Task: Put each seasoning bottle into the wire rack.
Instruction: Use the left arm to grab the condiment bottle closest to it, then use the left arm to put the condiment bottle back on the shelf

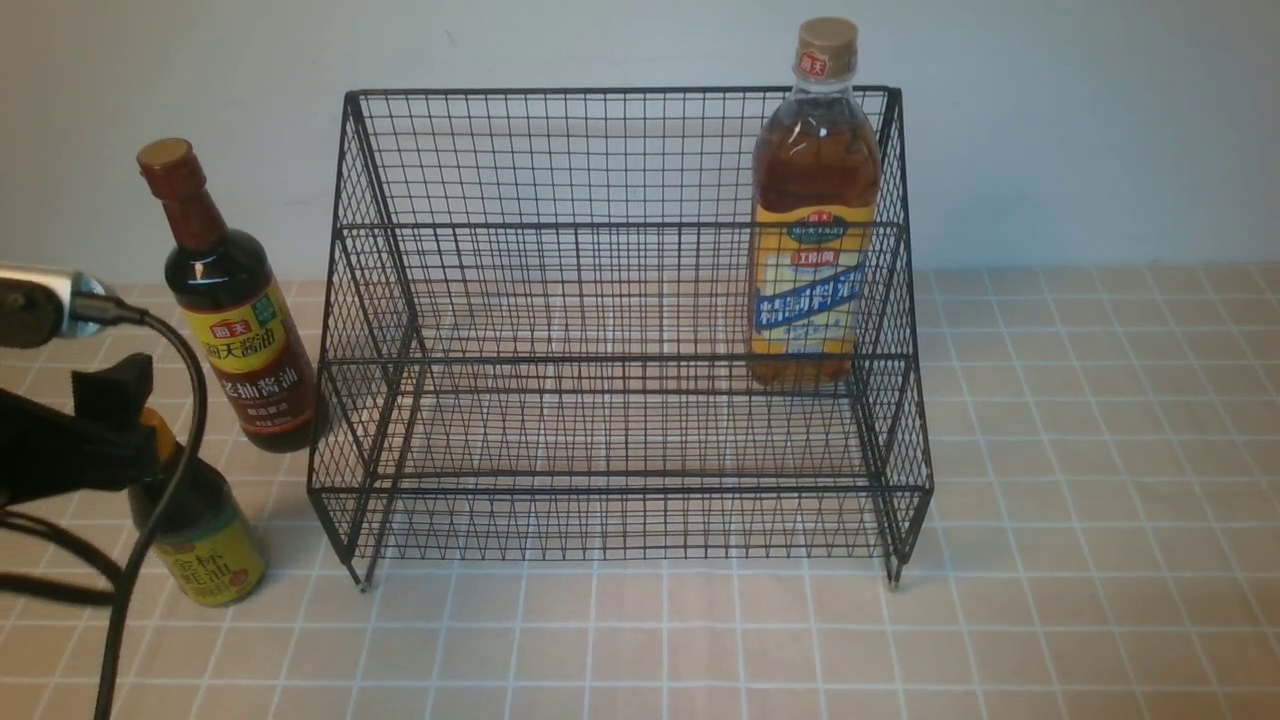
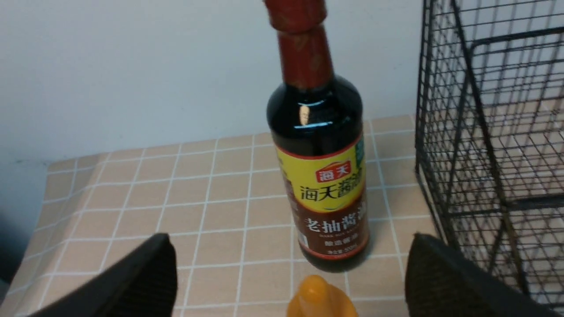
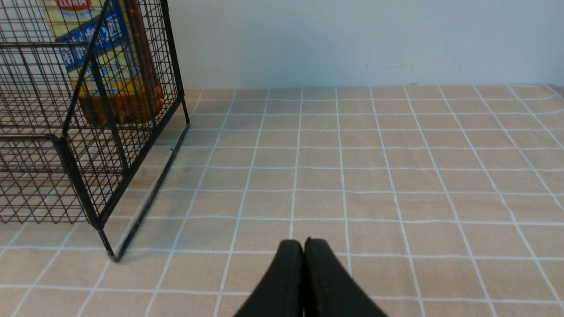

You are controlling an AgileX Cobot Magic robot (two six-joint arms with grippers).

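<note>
The large amber bottle is already parked in the wire rack, standing upright in the back tier at the robot's right-hand end. Its yellow-blue label can be seen partly through the black mesh, and its tan cap pokes up above the rack's back edge.

The other two are still rack-less, so to speak. The tall soy bottle, brown cap and all, is stood on the tiled-pattern surface just beside the rack's left side. The small dark bottle is placed nearer the camera, also left of the rack, and its yellow cap is partly hidden by the left gripper in the front view.

As for the tools, the left gripper is spread wide with nothing held, and in its wrist view the yellow cap is seen between the fingers. The right gripper is closed up narrow, tips together, nothing gripped, with bare surface seen around it.
</note>
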